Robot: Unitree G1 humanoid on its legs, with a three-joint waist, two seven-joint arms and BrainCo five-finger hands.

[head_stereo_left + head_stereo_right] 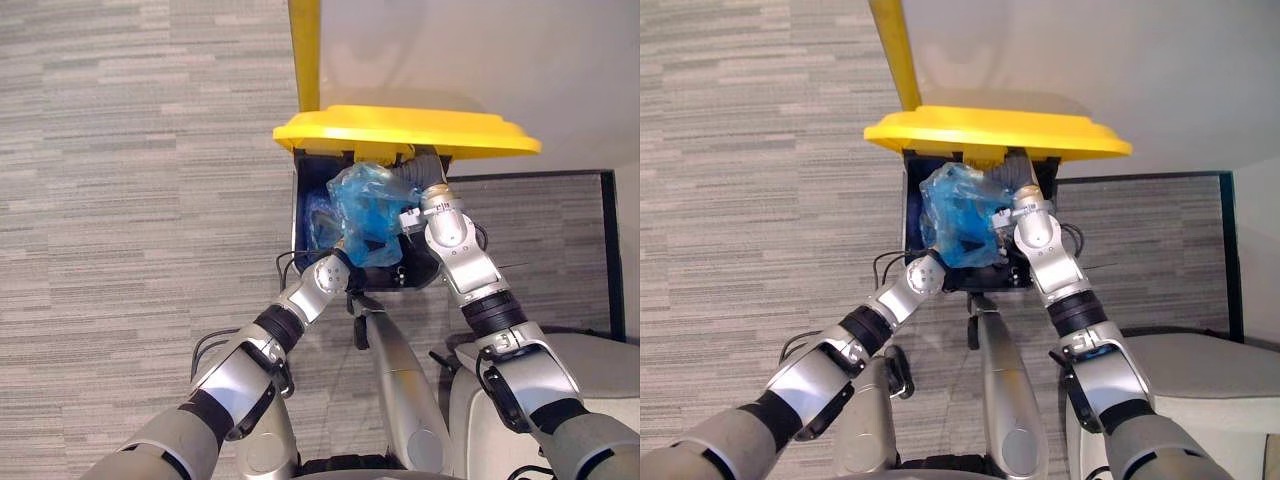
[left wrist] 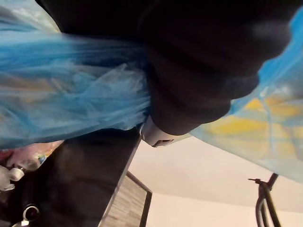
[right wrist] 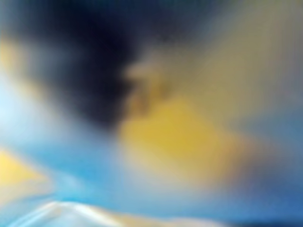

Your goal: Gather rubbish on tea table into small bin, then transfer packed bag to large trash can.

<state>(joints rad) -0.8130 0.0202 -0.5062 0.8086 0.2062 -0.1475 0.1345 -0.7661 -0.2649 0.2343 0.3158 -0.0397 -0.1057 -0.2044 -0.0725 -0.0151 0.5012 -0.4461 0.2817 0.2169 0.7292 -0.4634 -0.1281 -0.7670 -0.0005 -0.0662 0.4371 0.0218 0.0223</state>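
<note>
Grey striped carpet covers most of the floor. A pale wall is at the top, w/ a yellow strip running up its edge.

The big trash can stands by the wall, black inside & out. Its yellow lid is up, tipped over the back of the opening.

The blue bag is thin, see-through & crinkly, w/ stuff packed inside. It sits in the mouth of the can, just under the lid, partly down in the black box & partly poking up. It's between the two arms.

The left hand comes in from the low left and goes under the near side of the bag. In the left wrist view its dark cover is right up against the blue plastic, which bunches beside it. Fingers are hidden – can't tell if they're spread or pinching.

The right hand reaches in from the right, its ribbed cover tucked under the lid's edge, touching the bag's top. Fingers hidden behind bag & lid – can't tell. The right wrist view is just blurry blue, yellow & dark.
</note>
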